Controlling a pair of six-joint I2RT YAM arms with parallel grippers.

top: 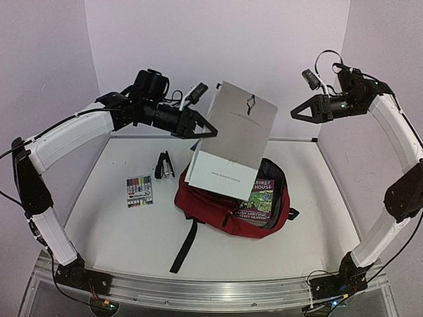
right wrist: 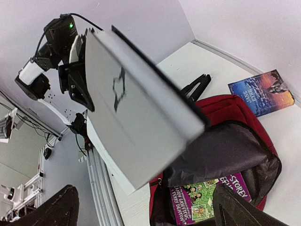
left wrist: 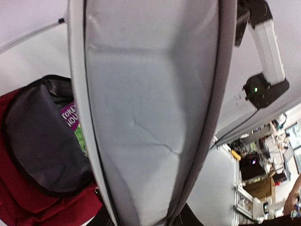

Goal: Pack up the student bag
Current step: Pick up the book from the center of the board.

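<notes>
Holding the grey binder (top: pixel 232 139) by its left edge, my left tool (top: pixel 200 127) is clenched on it, well above the table (top: pixel 119 218). The top view shows the binder tilted, its lower end hanging over the student bag (top: pixel 218 205). The bag lies flat, below and to the right of that tool. Its long axis runs diagonally, with the open mouth at the far-right end. A picture book (top: pixel 260 198) already sits in the mouth. My right tool (top: pixel 295 113) hovers high at the right and carries nothing. A stapler (top: pixel 164 165) and a marker pack (top: pixel 139 190) lie left of the bag.

Left wrist view: the binder fills the frame, and the bag's grey lining (left wrist: pixel 42 141) gapes at lower left. My own fingers are barely in frame here.

Right wrist view: my right fingers (right wrist: pixel 59 209) stand wide apart, released. This view shows a Jane Eyre paperback (right wrist: pixel 265 92) lying on the table beside the bag; the top view shows only a blue corner of it behind the binder.

Judgement: the left arm is nearer, and the coming move needs the binder's lower edge lined up with the mouth.
</notes>
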